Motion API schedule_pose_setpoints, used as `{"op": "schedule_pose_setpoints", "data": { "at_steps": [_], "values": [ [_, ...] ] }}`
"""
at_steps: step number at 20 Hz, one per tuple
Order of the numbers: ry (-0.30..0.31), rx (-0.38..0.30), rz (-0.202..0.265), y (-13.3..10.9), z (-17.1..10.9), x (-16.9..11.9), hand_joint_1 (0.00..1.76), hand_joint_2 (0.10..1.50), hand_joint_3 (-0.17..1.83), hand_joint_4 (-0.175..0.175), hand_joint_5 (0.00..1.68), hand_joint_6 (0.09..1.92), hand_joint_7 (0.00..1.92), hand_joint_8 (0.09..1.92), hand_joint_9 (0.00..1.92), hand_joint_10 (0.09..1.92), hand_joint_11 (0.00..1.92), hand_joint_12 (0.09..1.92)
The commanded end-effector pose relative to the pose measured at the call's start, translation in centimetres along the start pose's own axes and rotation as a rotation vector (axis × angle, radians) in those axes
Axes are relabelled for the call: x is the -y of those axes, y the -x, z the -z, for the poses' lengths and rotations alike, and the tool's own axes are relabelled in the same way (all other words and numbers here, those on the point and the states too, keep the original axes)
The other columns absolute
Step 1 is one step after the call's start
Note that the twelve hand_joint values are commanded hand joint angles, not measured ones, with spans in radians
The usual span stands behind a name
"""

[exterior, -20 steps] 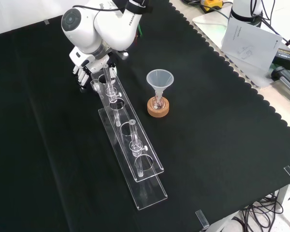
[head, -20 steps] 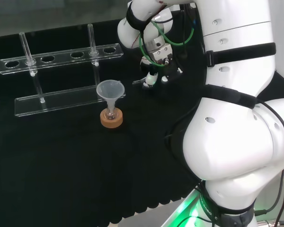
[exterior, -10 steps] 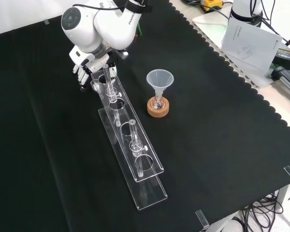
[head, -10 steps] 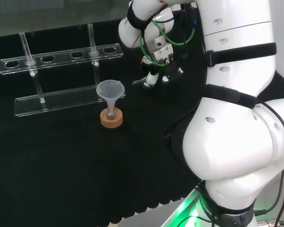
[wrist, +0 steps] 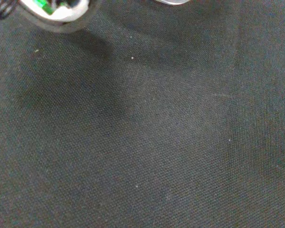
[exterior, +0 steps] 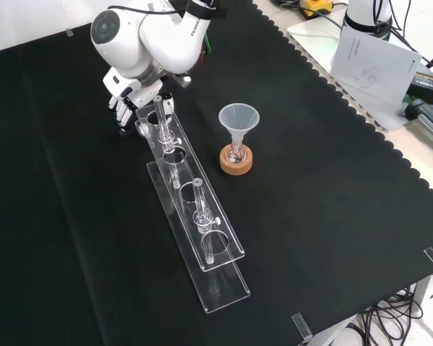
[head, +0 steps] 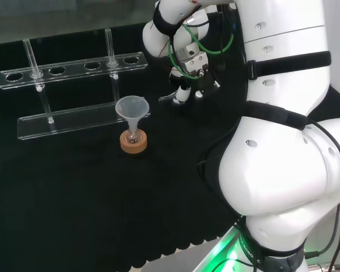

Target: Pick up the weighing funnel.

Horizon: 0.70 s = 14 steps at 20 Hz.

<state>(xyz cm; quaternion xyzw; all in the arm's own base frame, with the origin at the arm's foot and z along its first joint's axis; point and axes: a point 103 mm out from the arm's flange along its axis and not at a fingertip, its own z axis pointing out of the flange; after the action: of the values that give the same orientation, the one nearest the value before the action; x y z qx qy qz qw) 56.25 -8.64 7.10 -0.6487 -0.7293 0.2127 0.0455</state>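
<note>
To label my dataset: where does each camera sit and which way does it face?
Head view: behind and above the arm, looking over the cloth; white links right, hand left of them.
Front view: before the arm, looking down on cloth; link and hand top left.
Wrist view: at the wrist, close on cloth; blurred hand part.
Head and front share funnel and rack.

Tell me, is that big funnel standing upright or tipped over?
Upright. The funnel stands mouth up, its stem down in a small flask on the cork ring.
</note>
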Motion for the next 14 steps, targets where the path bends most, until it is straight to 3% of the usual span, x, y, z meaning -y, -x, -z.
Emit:
{"op": "schedule_pose_setpoints", "data": {
  "at_steps": [1, 9, 14],
  "values": [
    [-0.003, 0.015, -0.009, 0.2, -0.1, 0.1, 0.85, 0.67, 0.56, 0.002, 0.80, 0.75, 0.51, 0.69, 0.73, 0.53, 0.46, 1.29],
    [-0.004, 0.016, -0.021, 0.5, -0.2, 0.2, 0.85, 0.67, 0.56, 0.005, 0.81, 0.75, 0.51, 0.69, 0.73, 0.53, 0.46, 1.29],
    [-0.005, 0.003, -0.024, 2.1, -0.6, 0.4, 0.86, 0.67, 0.56, 0.006, 0.82, 0.76, 0.51, 0.69, 0.73, 0.53, 0.46, 1.29]
  ]
}}
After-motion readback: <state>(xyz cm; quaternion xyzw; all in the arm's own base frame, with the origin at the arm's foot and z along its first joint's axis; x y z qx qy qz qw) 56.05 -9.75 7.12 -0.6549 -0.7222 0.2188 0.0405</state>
